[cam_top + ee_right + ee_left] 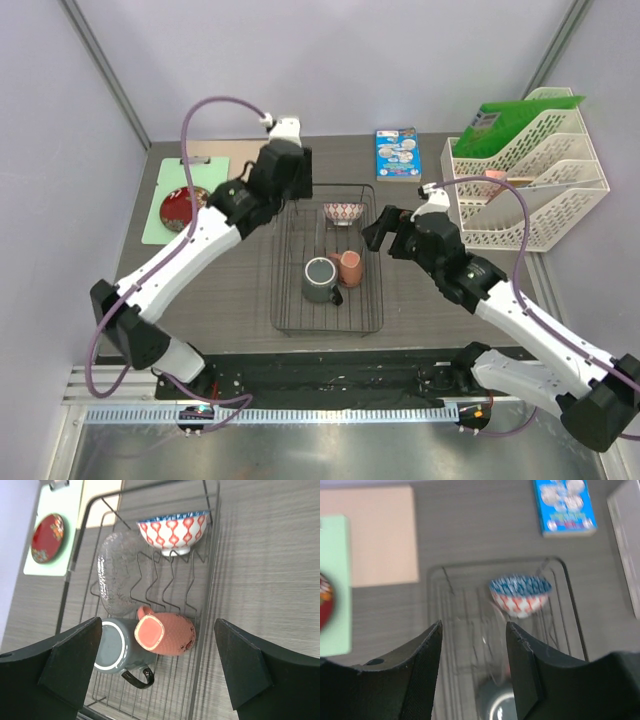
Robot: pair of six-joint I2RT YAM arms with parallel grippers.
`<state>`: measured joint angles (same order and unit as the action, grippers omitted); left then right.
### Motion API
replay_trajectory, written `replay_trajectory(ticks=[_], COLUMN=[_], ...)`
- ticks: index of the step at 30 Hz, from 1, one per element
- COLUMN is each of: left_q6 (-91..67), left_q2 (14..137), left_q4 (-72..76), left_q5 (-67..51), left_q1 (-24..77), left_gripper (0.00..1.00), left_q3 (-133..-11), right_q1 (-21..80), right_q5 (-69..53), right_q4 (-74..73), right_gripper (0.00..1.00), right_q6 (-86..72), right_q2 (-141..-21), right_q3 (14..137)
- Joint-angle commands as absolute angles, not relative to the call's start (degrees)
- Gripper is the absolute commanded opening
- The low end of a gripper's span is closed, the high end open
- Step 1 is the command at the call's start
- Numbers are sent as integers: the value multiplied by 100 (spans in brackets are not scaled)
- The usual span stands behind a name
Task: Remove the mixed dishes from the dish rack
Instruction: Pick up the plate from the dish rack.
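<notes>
The black wire dish rack (277, 300) sits mid-table. In it stand the red-white bowl (343, 212) at the far end, the grey-green mug (320, 279) and the salmon-pink cup (348, 268) lying beside it. A clear glass plate (117, 572) leans in the dividers. The dark red plate (178, 209) lies outside the rack on a green board. My left gripper (292, 204) is open and empty above the rack's far left corner; its view shows the bowl (520, 594) and the mug (502, 707). My right gripper (380, 230) is open and empty at the rack's right side, above the cup (167, 635) and the mug (112, 647).
A green clipboard (185, 235) and a tan board (205, 155) lie at the far left. A blue booklet (398, 154) lies behind the rack. A white tiered file tray (530, 190) with a green folder stands at the right. Grey walls enclose the table.
</notes>
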<state>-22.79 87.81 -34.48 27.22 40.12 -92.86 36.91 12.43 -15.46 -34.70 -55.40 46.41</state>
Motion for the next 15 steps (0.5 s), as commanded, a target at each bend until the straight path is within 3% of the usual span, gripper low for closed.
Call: replay_trajectory(ticks=[1, 7, 15], left_q6=[-3031, -3340, -3533], left_q2=[8518, 8490, 8552], left_q4=[-2454, -1970, -1529], left_q5=[1714, 1283, 1204], left_q1=[4077, 4140, 4227], left_gripper=[54, 54, 54], left_q3=[-7877, -7015, -6847], right_q1=[3709, 3709, 3709], right_q5=[1739, 1740, 1512], right_q4=[-1371, -1283, -1090], right_gripper=[100, 100, 100], right_q6=[-3498, -3638, -3823], right_q2=[-5002, -4904, -5045], right_q3=[4483, 4237, 4087])
